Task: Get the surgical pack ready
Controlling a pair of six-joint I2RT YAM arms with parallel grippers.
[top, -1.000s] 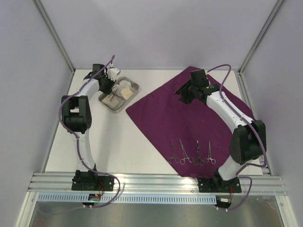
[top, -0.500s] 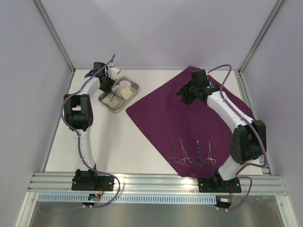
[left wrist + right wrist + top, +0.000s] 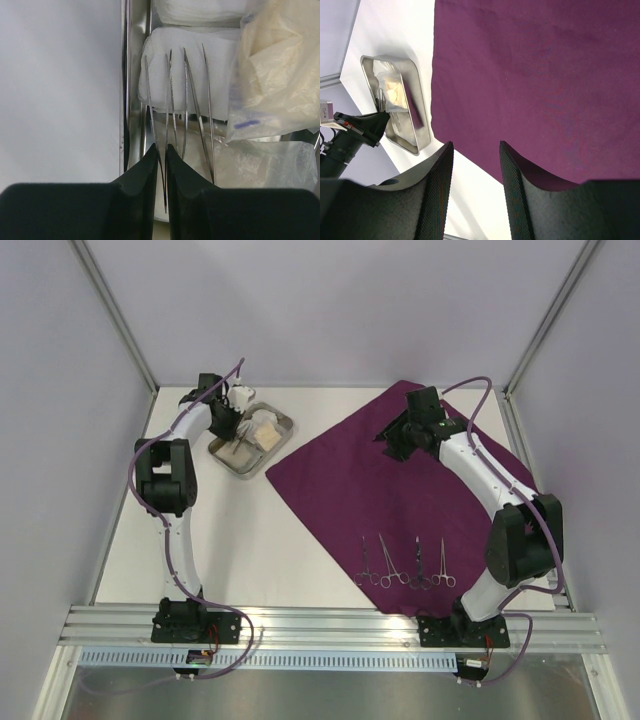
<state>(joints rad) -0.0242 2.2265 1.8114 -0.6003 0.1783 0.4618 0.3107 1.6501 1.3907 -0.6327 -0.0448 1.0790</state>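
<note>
White tabletop [image 3: 250, 540] carried everything, walled in by pale lilac panels and edged near by one aluminium rail [image 3: 330, 625]. One dark purple cloth [image 3: 400, 490] lay spread flat and diamond-wise over the right half, unfolded. The right arm reached out over the cloth's far part and hid a patch of it from above. The right gripper [image 3: 475, 150] hung there released, its two fingers well apart with only bare purple between them.

One steel tray [image 3: 245, 474] sat at the far left on bare table, apart from the cloth with a white strip between them. The left arm's wrist covered the tray's far-left corner in the overhead view.

Four scissor-like clamps [image 3: 418, 565] lay in a row on the near part of the cloth, handles toward the near edge, well apart from both grippers.

Inside the tray, a crumpled clear packet [image 3: 275, 65] filled the right side. Two white gauze pads [image 3: 190, 37] lay beside it, one beyond the other. Six thin steel tines [image 3: 186, 100] rested across the nearer pad.

The left gripper [image 3: 161, 150] hung just over the tray's left rim, jaws a narrow slit apart. That slit was wider than the two tines running down into it, so the tines sat between the fingers unclamped.
</note>
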